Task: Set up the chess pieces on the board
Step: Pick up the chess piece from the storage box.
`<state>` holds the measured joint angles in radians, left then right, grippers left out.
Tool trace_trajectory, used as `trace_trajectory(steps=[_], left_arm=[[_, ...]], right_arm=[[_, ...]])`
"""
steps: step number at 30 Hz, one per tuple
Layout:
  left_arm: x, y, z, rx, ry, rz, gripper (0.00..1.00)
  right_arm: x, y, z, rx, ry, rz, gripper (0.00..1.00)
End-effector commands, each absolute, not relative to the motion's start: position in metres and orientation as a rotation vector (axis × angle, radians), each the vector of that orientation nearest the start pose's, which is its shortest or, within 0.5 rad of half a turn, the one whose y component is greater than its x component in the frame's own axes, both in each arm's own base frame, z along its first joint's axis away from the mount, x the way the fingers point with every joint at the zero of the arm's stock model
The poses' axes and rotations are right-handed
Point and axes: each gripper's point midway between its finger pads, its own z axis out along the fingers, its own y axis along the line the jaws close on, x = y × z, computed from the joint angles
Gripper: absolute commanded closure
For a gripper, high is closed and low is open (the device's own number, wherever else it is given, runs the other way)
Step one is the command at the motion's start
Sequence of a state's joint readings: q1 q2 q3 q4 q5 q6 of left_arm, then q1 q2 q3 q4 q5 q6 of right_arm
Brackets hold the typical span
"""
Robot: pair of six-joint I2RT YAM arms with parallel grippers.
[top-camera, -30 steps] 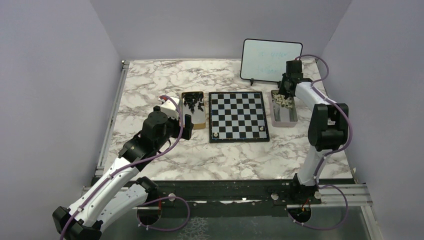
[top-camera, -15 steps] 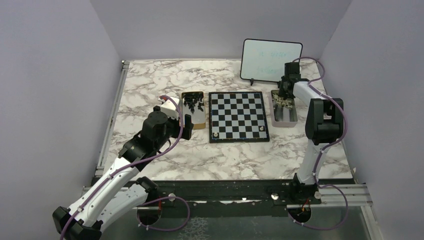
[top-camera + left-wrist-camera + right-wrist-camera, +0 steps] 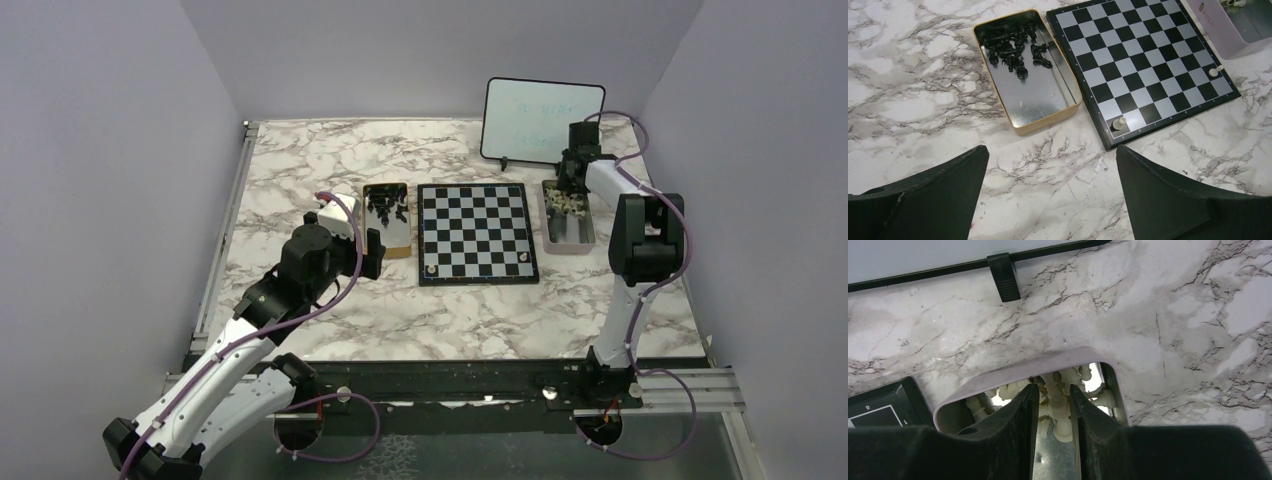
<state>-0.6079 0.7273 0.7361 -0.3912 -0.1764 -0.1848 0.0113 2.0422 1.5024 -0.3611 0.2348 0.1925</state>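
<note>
Reaching down into the pink tray, the right tool has its two fingers close together among the white pieces. One white piece fills the narrow gap between the fingers but is not gripped yet. This tray lies toward the far right side of the surface, just beside the right side of the board. Behind it, a whiteboard stands upright near the far right corner.

The board lies flat in the middle of the surface. Only two white pieces stand on it: one in its near left corner square, the other close to its near right corner. All other squares are bare.

Just beside the left side of the board lies a gold tin. The black pieces are heaped in its far half.

The left tool hangs above the surface, on the near left side of the tin. Its fingers are spread wide and hold nothing.
</note>
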Motion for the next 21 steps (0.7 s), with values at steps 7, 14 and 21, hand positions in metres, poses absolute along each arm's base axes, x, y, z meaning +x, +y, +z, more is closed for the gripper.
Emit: trace_trajectory(steps=[7, 14, 21], left_arm=[[0.248, -0.138, 0.222, 0.278, 1.925, -0.331, 0.01], [0.248, -0.139, 0.223, 0.282, 1.923, -0.339, 0.01], [0.246, -0.14, 0.226, 0.282, 1.91, -0.357, 0.01]], right_arm=[[0.504, -0.033, 0.046, 0.303, 2.466, -0.236, 0.71], [0.498, -0.033, 0.065, 0.318, 2.451, -0.228, 0.82], [0.483, -0.032, 0.091, 0.376, 2.432, -0.211, 0.81]])
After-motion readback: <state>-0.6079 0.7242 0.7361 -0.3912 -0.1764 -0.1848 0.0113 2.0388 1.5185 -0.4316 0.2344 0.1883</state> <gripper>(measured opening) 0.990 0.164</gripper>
